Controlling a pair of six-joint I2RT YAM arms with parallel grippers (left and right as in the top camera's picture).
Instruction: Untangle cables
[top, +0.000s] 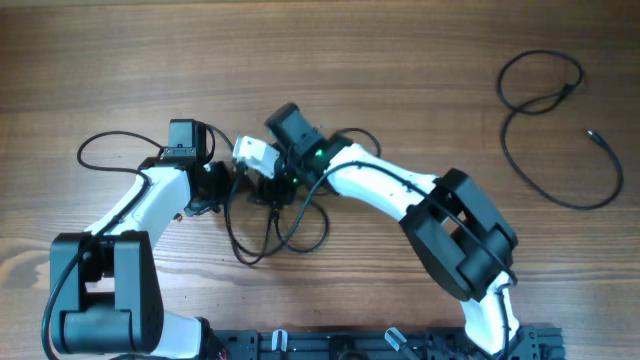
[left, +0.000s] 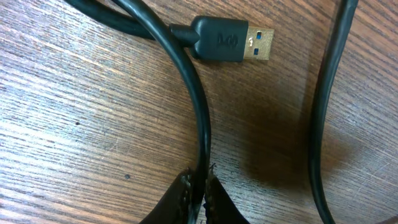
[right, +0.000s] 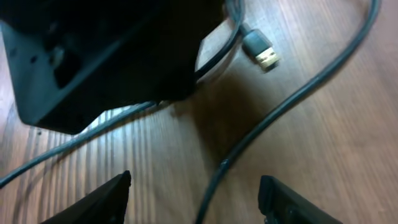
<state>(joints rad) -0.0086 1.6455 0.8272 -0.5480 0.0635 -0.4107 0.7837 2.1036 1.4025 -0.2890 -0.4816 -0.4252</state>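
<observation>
the left claw is pinched tight on one black cable, which curves up past a usb plug lying flat on the wooden counter. the right claw stands wide, another strand running ungripped between its fingers. the tangled cables lie between both arms; a loose cable lies well apart at the right.

Grained matt wood table, smooth black cables, gold metal plug
</observation>
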